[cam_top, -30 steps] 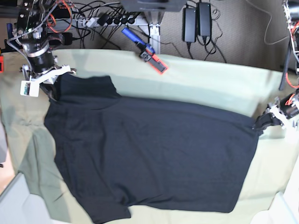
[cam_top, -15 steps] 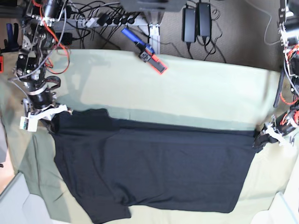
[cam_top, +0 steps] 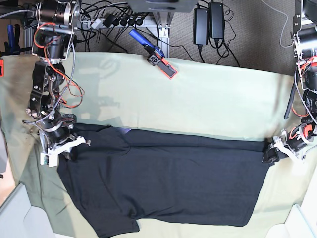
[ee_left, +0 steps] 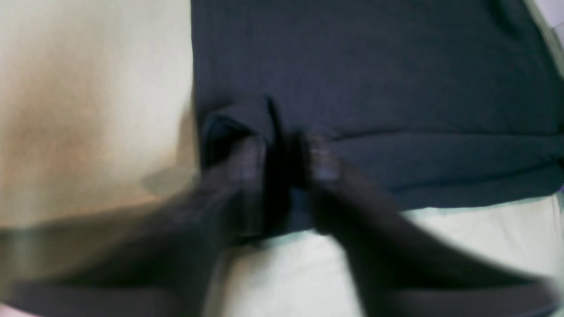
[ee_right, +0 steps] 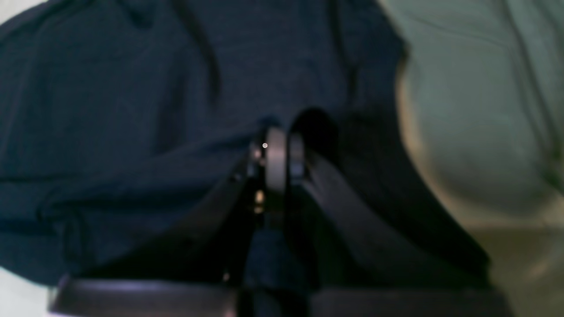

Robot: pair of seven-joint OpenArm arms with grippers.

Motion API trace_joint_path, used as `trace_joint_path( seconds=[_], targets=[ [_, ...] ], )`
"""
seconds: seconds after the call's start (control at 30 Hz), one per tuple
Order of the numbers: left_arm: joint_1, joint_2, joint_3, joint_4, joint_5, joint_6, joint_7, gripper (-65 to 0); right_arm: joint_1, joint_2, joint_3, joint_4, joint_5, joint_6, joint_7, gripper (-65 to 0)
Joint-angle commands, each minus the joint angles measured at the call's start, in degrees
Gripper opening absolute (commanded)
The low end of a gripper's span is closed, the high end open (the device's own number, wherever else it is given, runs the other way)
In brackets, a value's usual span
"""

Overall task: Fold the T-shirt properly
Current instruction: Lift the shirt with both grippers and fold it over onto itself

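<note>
T-shirt [cam_top: 163,181] lies flat on the pale green cloth [cam_top: 208,99] covering the surface. Its near edge, which I carried away from me and lowered over the last second, is now doubled over as a long fold stretched between my two sets of jaws. My right gripper [ee_right: 277,154] remains clamped on its end of that edge. At my left gripper [ee_left: 282,163] the jaws have just begun to part; whether the cloth between them is free yet, I cannot tell. This lengthwise fold looks nearly laid.

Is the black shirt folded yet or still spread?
Partly folded: black fabric T-shirt has its near edge doubled over along a straight crease.
</note>
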Motion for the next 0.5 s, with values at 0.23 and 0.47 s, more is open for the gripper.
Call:
trace_joint_path(
  seconds=[0.23, 0.47],
  targets=[
    [-1.44, -1.88, -0.66, 0.83, -0.48, -0.1, -1.84, -28.3, 2.25, 0.61, 1.2, 0.72, 1.07, 3.06, 0.15, -20.4],
    [-1.25, -5.6, -8.5, 0.87, -11.93, -0.1, 8.39, -28.3, 0.61, 0.72, 17.99, 7.76, 8.15, 3.08, -12.35, -20.5]
  ],
)
